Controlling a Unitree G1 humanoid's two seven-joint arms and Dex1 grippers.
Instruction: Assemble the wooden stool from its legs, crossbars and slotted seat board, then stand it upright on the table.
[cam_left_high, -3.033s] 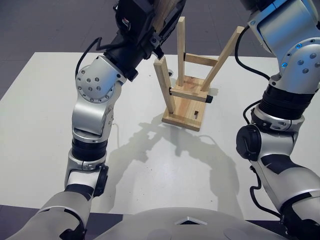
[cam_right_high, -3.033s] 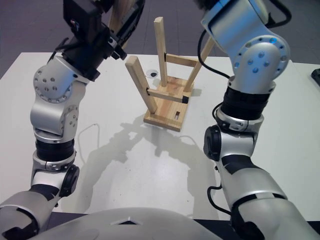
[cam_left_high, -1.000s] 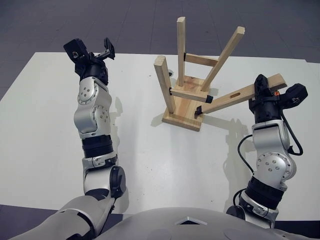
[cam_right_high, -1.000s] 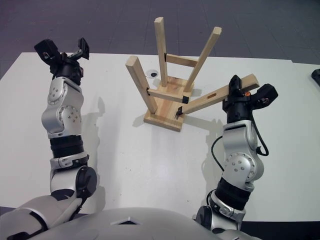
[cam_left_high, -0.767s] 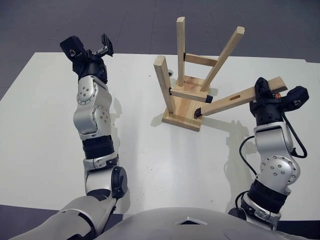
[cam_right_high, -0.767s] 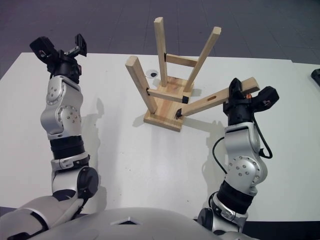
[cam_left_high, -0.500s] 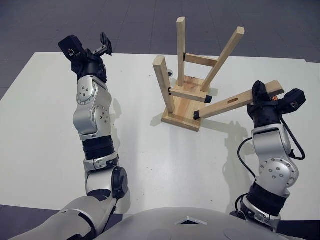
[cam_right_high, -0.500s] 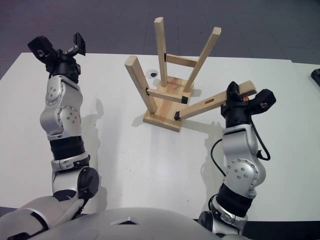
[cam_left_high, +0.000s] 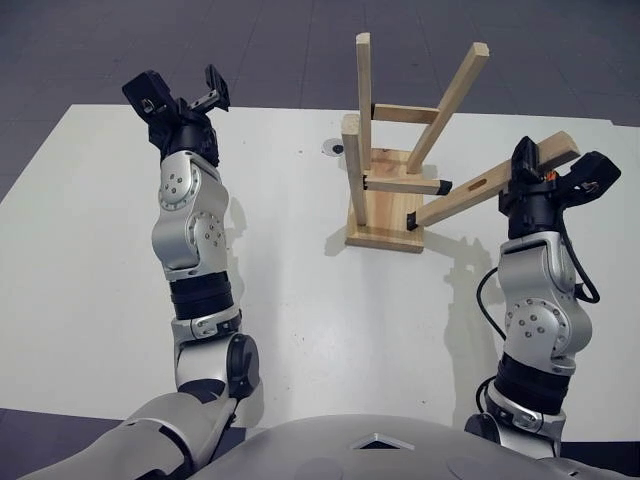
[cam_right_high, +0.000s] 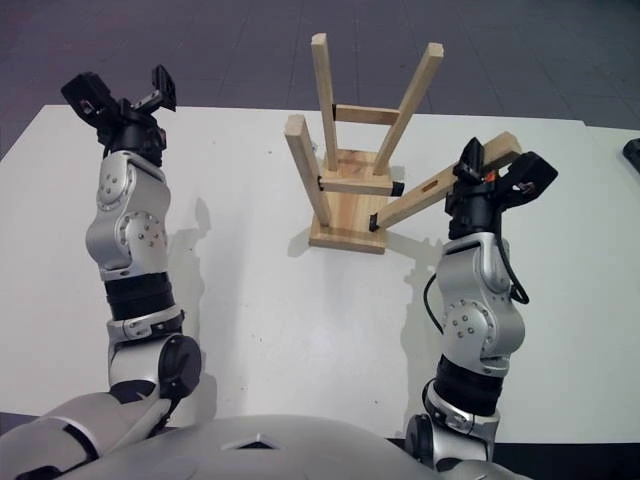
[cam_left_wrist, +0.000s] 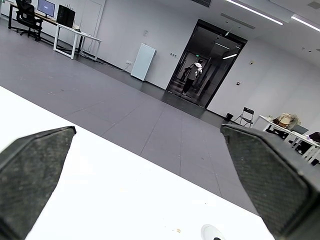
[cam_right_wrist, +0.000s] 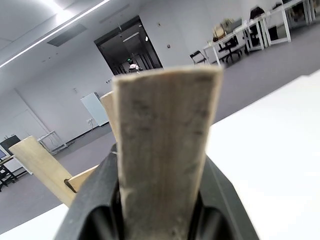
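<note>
Wooden stool (cam_left_high: 400, 185), inverted, is resting on its seat board (cam_left_high: 385, 237) at mid-table (cam_left_high: 90, 260), three legs pointing up. A fourth leg (cam_left_high: 468, 190) is slanting out from the board's corner, with the right jaws clamping its free end. The left jaws are standing apart and empty, well away. Risk: nothing is bracing the stool, so a sideways push could be dragging or tipping it.

Rounded silver arm housings (cam_left_high: 185, 215), dotted with screws, are joined by black collars (cam_left_high: 200, 295). A black cable (cam_left_high: 481, 292) is looped by the right forearm. The left gripper (cam_left_high: 180, 90) and right gripper (cam_left_high: 548, 162) are finished black.
</note>
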